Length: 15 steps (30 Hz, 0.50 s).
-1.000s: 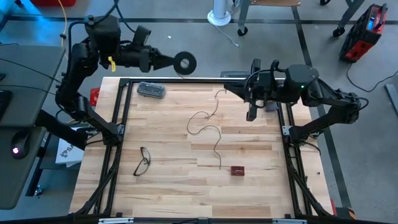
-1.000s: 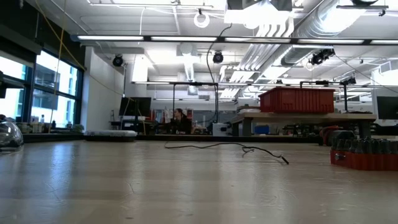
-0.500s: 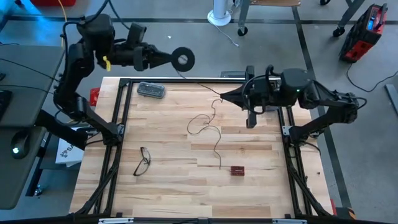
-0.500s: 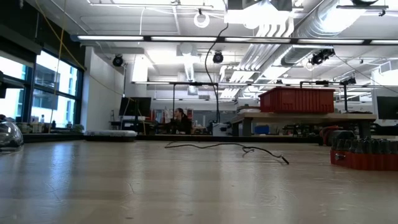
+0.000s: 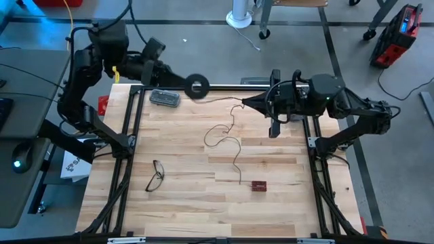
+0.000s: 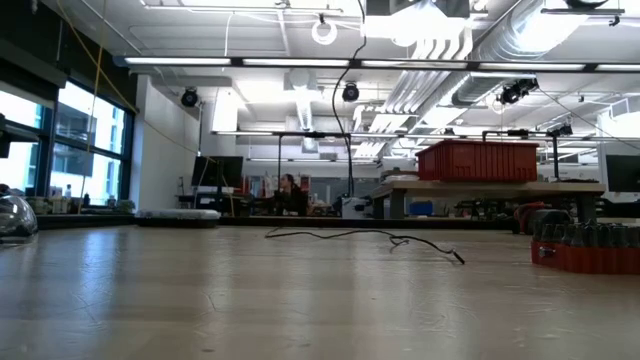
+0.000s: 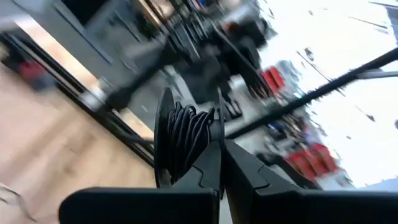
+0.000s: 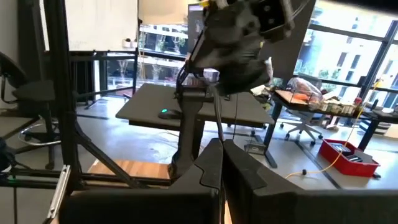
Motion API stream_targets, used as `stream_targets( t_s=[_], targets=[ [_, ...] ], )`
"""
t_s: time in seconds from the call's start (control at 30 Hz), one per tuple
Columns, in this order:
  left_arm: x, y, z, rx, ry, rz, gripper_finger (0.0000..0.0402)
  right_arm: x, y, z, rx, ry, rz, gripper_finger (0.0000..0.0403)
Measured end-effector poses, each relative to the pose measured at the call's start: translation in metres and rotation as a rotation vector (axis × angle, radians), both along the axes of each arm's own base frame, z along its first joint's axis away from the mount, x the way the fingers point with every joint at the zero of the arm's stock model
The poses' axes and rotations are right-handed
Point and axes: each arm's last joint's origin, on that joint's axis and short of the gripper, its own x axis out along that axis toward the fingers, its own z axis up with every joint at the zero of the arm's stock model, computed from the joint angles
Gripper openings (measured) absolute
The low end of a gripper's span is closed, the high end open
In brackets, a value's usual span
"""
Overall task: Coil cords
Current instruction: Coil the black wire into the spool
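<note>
A small round black reel (image 5: 197, 86), pale at its centre, hangs over the table's far rail with my left gripper (image 5: 186, 82) shut on it. The left wrist view shows dark wire wound on the reel (image 7: 185, 138). The thin dark cord (image 5: 222, 100) runs from the reel to my right gripper (image 5: 245, 102), which is shut on it above the table's far middle. From there the cord drops to loose loops (image 5: 218, 133) lying on the wood, and its free end (image 5: 240, 181) rests near a small red block. My left gripper pinches one flange of the reel at its rim (image 7: 216, 149) between its two fingers. The fingers come nearly level from the table's left. The reel is lifted clear, edge-on to the wrist camera. My right gripper pinches the cord (image 8: 217, 121) at its fingertips. The fingers point level toward the table's left. The cord hangs slack below them down to the table.
A grey case (image 5: 165, 98) lies at the far left of the wooden table (image 5: 176, 203). Black-framed eyeglasses (image 5: 156, 175) lie near the left side. The small red block (image 5: 258, 185) sits right of centre. A black frame rail (image 5: 217, 86) runs along the far edge.
My left gripper has swung with the reel from beyond the far edge toward the table, to above the far rail, rolling its wrist as it went. The stretch of cord between the reel and my right gripper has shortened. Both grippers stay shut.
</note>
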Motion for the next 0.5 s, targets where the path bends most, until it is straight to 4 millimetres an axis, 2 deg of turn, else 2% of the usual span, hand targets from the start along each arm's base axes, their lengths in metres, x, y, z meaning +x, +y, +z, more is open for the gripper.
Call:
stream_targets(
  t_s=[0.3, 0.5],
  targets=[
    [0.025, -0.022, -0.009, -0.096, 0.055, -0.131, 0.0000, 0.001, -0.006, 0.004, -0.017, -0.046, -0.024, 0.0000],
    [0.066, -0.031, -0.017, -0.147, 0.024, -0.276, 0.0000, 0.003, -0.015, 0.008, -0.041, -0.089, -0.052, 0.0000]
  ],
)
